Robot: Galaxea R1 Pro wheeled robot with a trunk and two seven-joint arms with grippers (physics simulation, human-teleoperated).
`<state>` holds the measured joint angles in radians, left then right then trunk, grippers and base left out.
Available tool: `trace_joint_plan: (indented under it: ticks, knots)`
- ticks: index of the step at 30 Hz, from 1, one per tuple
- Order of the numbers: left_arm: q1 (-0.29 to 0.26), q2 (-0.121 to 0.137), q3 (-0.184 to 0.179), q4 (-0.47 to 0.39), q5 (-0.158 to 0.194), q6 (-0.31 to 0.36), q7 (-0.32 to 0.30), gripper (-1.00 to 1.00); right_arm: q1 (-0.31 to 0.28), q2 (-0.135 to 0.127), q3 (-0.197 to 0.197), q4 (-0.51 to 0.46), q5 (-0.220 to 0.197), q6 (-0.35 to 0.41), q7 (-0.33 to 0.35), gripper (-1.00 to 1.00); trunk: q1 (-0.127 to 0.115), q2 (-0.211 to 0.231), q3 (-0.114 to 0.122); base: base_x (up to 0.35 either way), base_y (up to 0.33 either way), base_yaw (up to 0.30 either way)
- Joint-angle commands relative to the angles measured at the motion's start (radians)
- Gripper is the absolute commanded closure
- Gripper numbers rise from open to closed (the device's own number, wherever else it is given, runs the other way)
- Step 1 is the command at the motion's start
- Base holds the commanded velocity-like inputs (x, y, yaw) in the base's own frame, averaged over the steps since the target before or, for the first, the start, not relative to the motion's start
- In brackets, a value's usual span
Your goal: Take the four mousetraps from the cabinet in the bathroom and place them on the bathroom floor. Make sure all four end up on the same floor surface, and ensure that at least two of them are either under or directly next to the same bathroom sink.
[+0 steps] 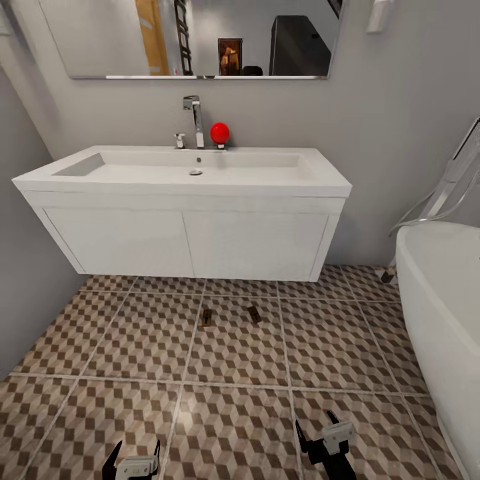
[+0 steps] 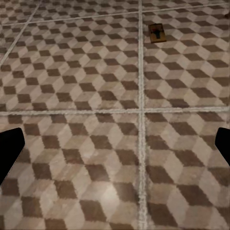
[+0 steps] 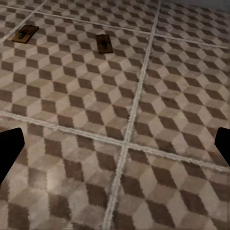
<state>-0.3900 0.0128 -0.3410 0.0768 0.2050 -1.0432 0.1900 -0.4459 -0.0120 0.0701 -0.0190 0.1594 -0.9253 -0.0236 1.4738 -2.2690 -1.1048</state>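
Note:
Two small tan mousetraps lie flat on the cube-patterned bathroom floor, just in front of the white sink: one to the left, the other to the right. The left wrist view shows one mousetrap far ahead of the fingers. In the right wrist view both mousetraps lie ahead. My left gripper and right gripper hang low over the tiles, well short of the traps, both open and holding nothing. The cabinet is in view.
The sink's vanity hangs on the wall with a gap beneath it. A faucet and a red round object stand on it, under a mirror. A white bathtub borders the floor on the right, a grey wall on the left.

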Motion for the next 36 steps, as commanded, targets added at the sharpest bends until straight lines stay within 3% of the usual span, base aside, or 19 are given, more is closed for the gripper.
trace_joint_plan:
  ticks: [1,36]
  knots:
    - [-0.001,-0.001,-0.009,0.003,0.005,-0.004,0.003,-1.0,0.0,0.0,0.007,0.001,-0.001,-0.002,-0.002,-1.0,-0.004,0.007,0.004,0.0,0.0,0.0]
    - [-0.001,-0.001,-0.009,0.003,0.005,-0.004,0.003,-1.0,0.0,0.0,0.007,0.001,-0.001,-0.001,-0.002,-1.0,-0.138,0.252,0.169,0.0,0.0,0.0]
